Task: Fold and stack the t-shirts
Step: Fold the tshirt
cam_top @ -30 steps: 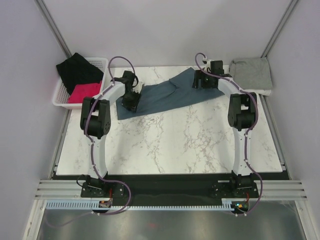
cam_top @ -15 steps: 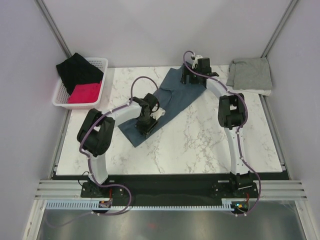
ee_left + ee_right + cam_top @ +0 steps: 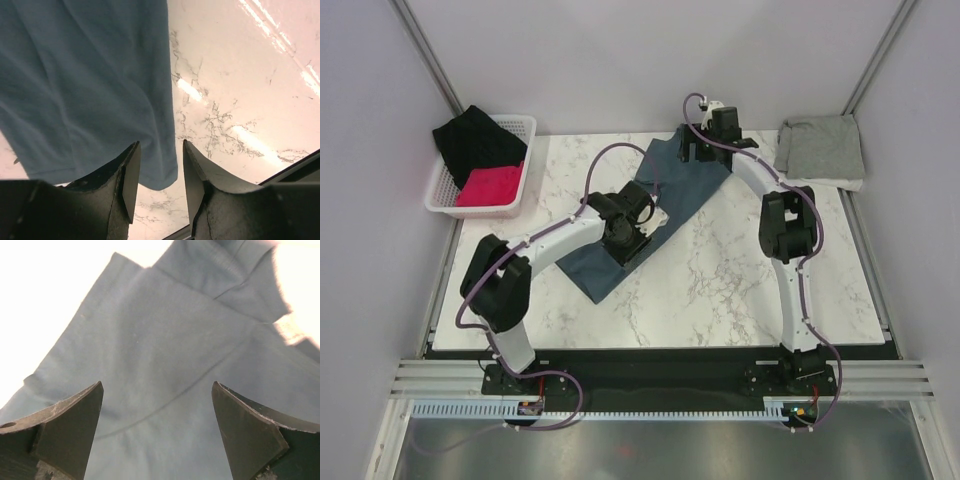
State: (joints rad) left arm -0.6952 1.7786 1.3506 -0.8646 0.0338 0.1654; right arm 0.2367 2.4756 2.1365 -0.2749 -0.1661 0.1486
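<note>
One of the t-shirts, dark slate-blue [image 3: 680, 190], lies in a long diagonal strip on the marble table [image 3: 740, 270], running from the back middle down to the left of centre. My left gripper [image 3: 632, 240] hovers over its lower half. In the left wrist view its jaws [image 3: 160, 145] stand partly open, framing a rounded corner of the blue shirt [image 3: 90, 75], with nothing between the pads. At the shirt's far end my right gripper [image 3: 703, 152] is wide open; the right wrist view shows it [image 3: 157, 385] straddling flat blue cloth [image 3: 165, 340]. The light grey t-shirt [image 3: 820, 147] rests folded at the back right.
A white basket [image 3: 516, 119] holding black and red cloth stands off the table's back left corner. Grey walls close in on both sides and the back. A dark strip runs along the table's near edge, by the arm bases.
The blue shirt has swung from lying spread across the back into a diagonal strip. My left gripper moved right and nearer; my right gripper shifted left along the back and opened wider.
</note>
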